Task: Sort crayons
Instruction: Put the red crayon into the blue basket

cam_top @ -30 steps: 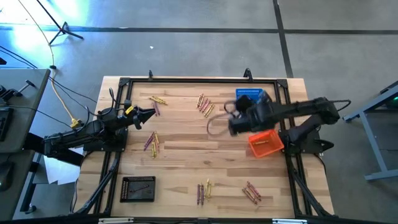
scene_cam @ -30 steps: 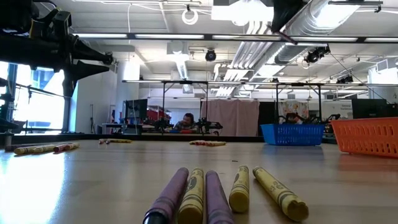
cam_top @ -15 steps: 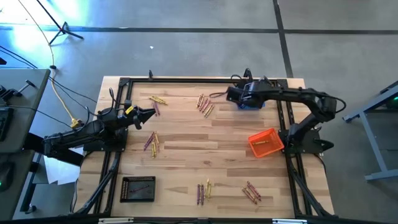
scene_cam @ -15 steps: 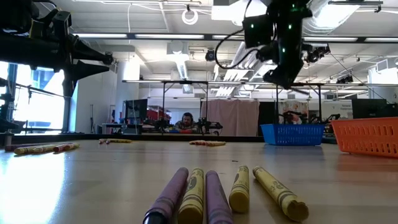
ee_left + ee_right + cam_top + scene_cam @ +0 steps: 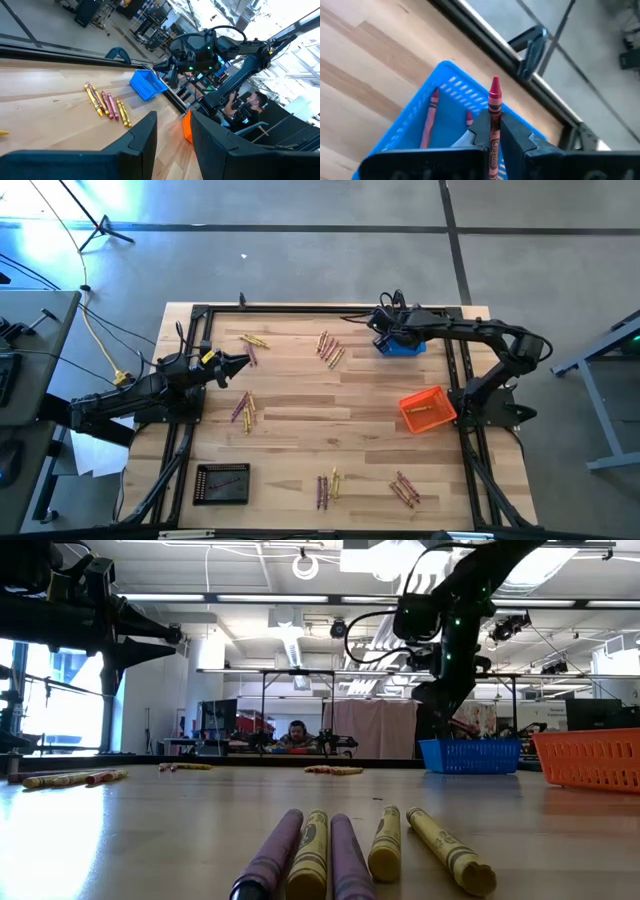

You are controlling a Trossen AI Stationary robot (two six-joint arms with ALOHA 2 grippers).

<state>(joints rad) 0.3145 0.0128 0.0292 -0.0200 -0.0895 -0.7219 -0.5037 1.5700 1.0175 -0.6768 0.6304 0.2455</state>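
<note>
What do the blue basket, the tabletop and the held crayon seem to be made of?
Blue basket: likely plastic mesh, slotted walls, even colour.
Tabletop: wood planks, matte, with visible grain and seams.
Crayon in the right gripper: probably wax, red tip, printed paper wrapper.

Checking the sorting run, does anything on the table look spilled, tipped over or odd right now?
Nothing stands out. The loose crayons lie in small groups, and the blue basket, orange basket and black basket sit upright. The right gripper holds a red crayon over the blue basket.
</note>
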